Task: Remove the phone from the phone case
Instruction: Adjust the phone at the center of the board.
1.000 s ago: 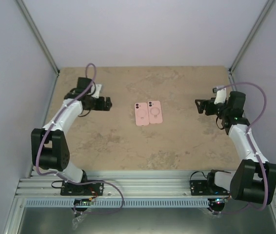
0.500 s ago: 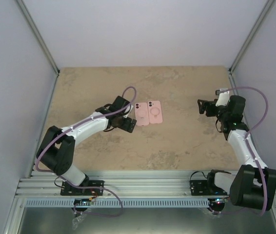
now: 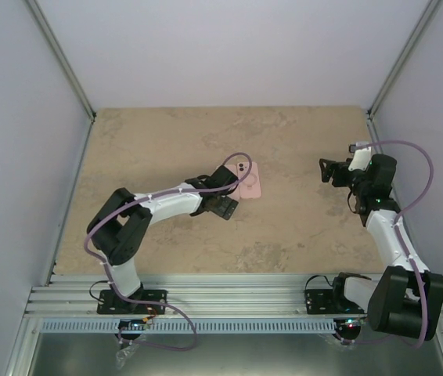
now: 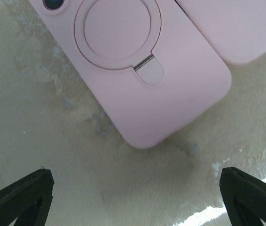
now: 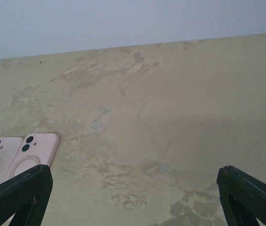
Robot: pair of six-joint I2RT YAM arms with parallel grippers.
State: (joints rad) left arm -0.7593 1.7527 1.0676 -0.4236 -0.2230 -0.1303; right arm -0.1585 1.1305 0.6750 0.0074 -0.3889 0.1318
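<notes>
Two pink phone-shaped items lie side by side, backs up, mid-table. The right one [image 3: 251, 182] shows in the top view; my left arm covers the left one. In the left wrist view a pink case [image 4: 142, 70] with a round ring stand and a camera lens lies just ahead of the fingers, the second pink item [image 4: 236, 28] beside it. I cannot tell which one holds the phone. My left gripper [image 3: 225, 206] [image 4: 135, 197] is open and empty, hovering at their near end. My right gripper [image 3: 328, 170] [image 5: 133, 202] is open and empty, far right; both pink items [image 5: 27, 153] show at its lower left.
The beige stone-patterned table [image 3: 300, 227] is walled by pale panels on three sides. Metal corner posts [image 3: 61, 63] stand at the back left and back right. A ribbed aluminium rail [image 3: 237, 301] with the arm bases runs along the near edge.
My left arm swung from the far left of the table rightward over the left pink item, its gripper now low above it. The right arm barely moved.
</notes>
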